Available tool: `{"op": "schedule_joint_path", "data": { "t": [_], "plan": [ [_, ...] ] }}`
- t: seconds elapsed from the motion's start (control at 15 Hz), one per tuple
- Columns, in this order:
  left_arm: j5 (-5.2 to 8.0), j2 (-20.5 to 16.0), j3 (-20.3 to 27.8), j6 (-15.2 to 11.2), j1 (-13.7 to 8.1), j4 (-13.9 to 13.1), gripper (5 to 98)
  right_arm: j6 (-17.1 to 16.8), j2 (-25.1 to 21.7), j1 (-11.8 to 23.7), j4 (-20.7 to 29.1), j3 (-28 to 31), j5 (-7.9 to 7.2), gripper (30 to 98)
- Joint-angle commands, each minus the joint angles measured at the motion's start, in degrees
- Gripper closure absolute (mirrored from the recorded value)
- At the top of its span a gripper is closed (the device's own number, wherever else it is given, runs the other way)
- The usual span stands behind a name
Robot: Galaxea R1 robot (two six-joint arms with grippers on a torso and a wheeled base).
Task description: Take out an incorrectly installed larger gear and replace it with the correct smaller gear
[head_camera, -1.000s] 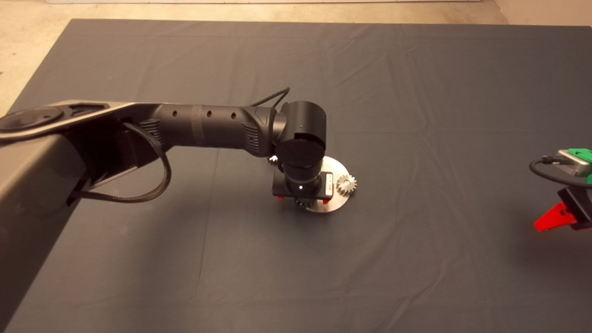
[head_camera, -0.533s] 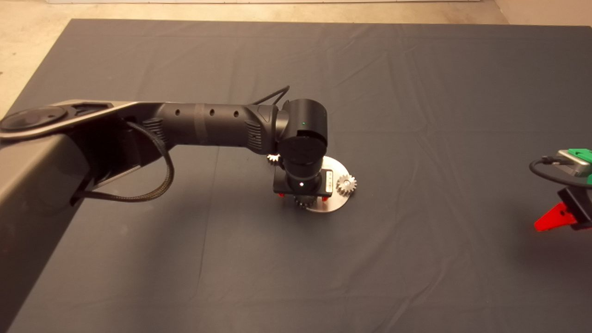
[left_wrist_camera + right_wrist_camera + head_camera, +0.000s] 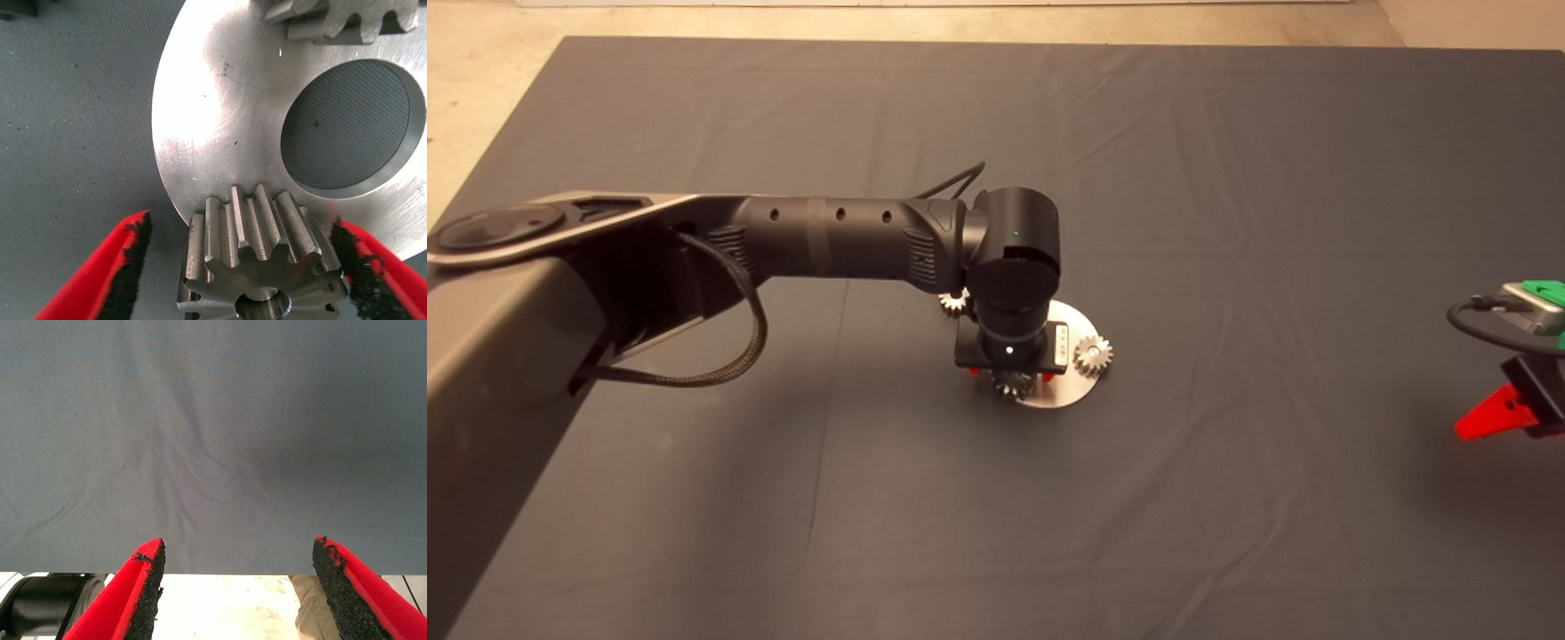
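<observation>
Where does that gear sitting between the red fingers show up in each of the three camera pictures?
Head view: the larger gear peeks out under the left gripper, at the near edge of the round metal plate.
Left wrist view: it fills the lower middle, between the open red fingers, apart from both pads.
Right wrist view: not in it; mostly dark mat.
Shared landmark: the round metal plate, seen in head and left wrist views.

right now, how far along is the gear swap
Nothing looks done yet: the larger gear sits on the plate. In hand: the left gripper is open, straddling that gear, not clamped. Left to do: grip it, lift it off, then fit the smaller gear, which lies on the mat beside the plate. The right gripper is parked, open, on the right.
</observation>
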Motion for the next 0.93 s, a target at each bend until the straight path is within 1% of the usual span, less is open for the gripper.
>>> {"op": "schedule_joint_path", "data": {
  "t": [0.0, 0.07, 0.2, 0.33, 0.4, 0.47, 0.53, 0.67, 0.73, 0.87],
  "plan": [
    [7.44, 0.2, 0.1, 0.2, -0.5, 0.8, 36.3, 0.2, -0.2, 1.1, 0.4, 0.3, -0.15, 69.4],
    [7.27, 0.0, 0.2, 0.2, -0.4, 0.8, 37.6, 0.2, -0.1, 1.1, 0.5, 0.3, -0.15, 69.4],
    [7.5, 0.0, 0.6, 0.0, -0.4, 0.7, 37.6, 0.2, -0.2, 1.2, 0.5, 0.3, -0.15, 69.4],
    [7.53, -0.2, 1.8, 0.0, -0.4, 0.6, 42.7, 0.2, -0.1, 1.5, 0.5, 0.2, -0.15, 69.4],
    [7.53, -0.3, 2.2, -0.1, -0.4, 0.6, 42.7, 0.2, -0.1, 1.5, 0.5, 0.2, -0.15, 69.4],
    [7.61, -0.2, 2.3, -0.1, -0.4, 0.6, 42.7, 0.2, -0.1, 1.5, 0.5, 0.2, -0.15, 69.4],
    [7.61, -0.2, 2.3, -0.1, -0.4, 0.6, 45.7, 0.2, -0.1, 1.5, 0.5, 0.2, -0.15, 69.4],
    [7.56, -0.1, 2.3, -0.1, -0.4, 0.5, 47.5, 0.2, 0.0, 1.5, 0.5, 0.2, -0.15, 69.4],
    [7.53, -0.1, 2.3, -0.1, -0.4, 0.5, 50.6, 0.2, 0.0, 1.5, 0.5, 0.2, -0.15, 69.4],
    [7.61, 0.0, 2.3, -0.1, -0.4, 0.5, 52.3, 0.2, 0.0, 1.5, 0.5, 0.2, -0.15, 69.4]
  ]
}}
